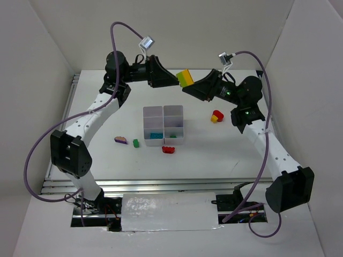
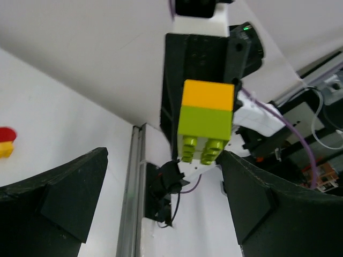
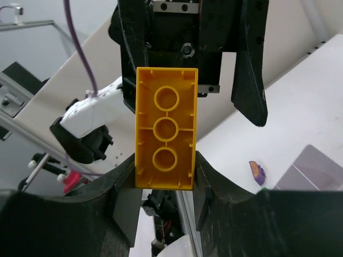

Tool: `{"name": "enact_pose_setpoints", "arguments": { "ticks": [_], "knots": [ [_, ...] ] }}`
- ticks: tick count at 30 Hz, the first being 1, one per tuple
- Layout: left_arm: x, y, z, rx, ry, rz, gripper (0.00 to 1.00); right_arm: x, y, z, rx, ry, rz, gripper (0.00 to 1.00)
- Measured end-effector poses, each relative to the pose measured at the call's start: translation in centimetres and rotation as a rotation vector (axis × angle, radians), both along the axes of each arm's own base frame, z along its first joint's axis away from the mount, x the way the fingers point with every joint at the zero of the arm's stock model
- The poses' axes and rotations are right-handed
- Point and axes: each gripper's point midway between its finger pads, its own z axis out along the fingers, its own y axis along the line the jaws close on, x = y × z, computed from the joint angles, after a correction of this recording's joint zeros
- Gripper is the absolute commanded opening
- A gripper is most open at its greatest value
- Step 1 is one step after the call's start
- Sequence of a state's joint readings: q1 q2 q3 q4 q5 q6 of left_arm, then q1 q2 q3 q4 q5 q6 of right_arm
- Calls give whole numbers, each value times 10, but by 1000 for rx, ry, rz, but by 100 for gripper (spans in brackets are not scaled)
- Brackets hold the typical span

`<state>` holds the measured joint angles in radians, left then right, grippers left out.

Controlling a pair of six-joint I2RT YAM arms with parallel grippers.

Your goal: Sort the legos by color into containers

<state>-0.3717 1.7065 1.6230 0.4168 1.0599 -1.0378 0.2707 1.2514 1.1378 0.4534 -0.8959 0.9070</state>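
Up in the air over the far side, a yellow-and-green stack (image 1: 185,77) sits clamped in the right gripper (image 1: 188,84): a yellow brick pressed onto a lime green one. The green studs point outward, and the yellow's hollow underside shows three round tubes. Down on the table, the containers (image 1: 163,124) stand mid-table, a white block two columns by three rows. A teal brick (image 1: 155,136) lies in the near-left compartment. Just in front of the block rests a red brick (image 1: 168,149). To its left lie a small green brick (image 1: 136,143) and a purple piece (image 1: 121,140). Off to the right sits a red-and-yellow pair (image 1: 216,116).
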Motion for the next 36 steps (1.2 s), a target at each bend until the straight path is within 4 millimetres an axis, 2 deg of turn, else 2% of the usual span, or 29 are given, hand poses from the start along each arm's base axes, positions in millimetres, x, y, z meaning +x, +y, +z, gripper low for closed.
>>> {"name": "enact_pose_setpoints", "arguments": {
  "ticks": [4,9,11,14,17,18,19,20,23,24,25,26,28,29,36],
  "knots": [
    [-12,2,17,-57,-44,-52,100,-6,2,2,5,-9,42,0],
    [-17,3,21,-64,-69,-72,99,0,2,-4,-1,16,26,0],
    [-16,2,19,-57,-66,-71,96,3,3,-7,-2,25,24,0],
    [-16,2,17,-51,-55,-71,85,9,5,-12,-2,46,26,0],
    [-15,1,14,-44,-48,-66,71,16,10,-18,-4,67,39,0],
    [-11,1,12,-40,-40,-57,57,17,12,-17,-4,67,43,0],
    [-9,1,10,-35,-32,-53,49,16,14,-16,-4,64,50,0],
    [-8,0,8,-31,-28,-47,30,15,16,-15,-4,59,60,0],
    [-8,0,11,-21,-23,-50,0,14,17,-13,-5,32,60,0],
    [-8,0,11,-19,-24,-50,0,14,17,-12,-3,27,60,5],
    [-8,0,11,-17,-27,-50,0,14,17,-12,-4,25,60,34],
    [-8,0,11,-16,-33,-49,0,14,17,-12,-6,21,62,58],
    [-8,0,10,-12,-31,-50,0,14,18,-14,-14,25,63,94],
    [-10,-2,9,-8,-35,-58,0,14,18,-18,-26,28,66,100],
    [-20,-10,3,30,-90,-95,0,23,1,-38,-122,16,22,97]
  ]
}}
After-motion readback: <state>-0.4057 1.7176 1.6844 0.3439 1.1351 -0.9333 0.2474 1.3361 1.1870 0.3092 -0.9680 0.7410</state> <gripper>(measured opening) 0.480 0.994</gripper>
